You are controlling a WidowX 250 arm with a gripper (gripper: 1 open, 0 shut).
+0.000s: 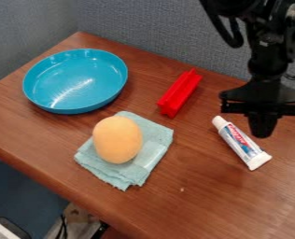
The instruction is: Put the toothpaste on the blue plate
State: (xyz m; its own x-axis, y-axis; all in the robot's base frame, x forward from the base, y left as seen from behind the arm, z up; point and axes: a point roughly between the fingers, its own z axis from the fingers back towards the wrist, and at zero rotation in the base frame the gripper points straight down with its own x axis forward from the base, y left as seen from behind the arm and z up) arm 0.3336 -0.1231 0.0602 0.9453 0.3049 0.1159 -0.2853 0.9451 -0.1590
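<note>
Gripper (265, 129) jaws are standing pressed together with nothing between them, pointing nearly straight down just above the far end of the toothpaste (243, 141). That tube is lying flat on the worktop (38, 117), its cap end toward the red block (179, 91) and its tail running away from it toward the worktop's near edge. Nothing is gripping it, so by the look of things the task is only starting: the pick-up is not yet done. The blue plate (76, 80) is sitting empty well beyond the red block from the tube, on the opposite side of the worktop. Between them, nearer the front edge than the block, an orange egg-shaped object (118, 138) is resting on a pale teal cloth (147, 154). Left to do, as I judge it: opening the jaws, closing on the tube, carrying it past the block and releasing it in the plate.
</note>
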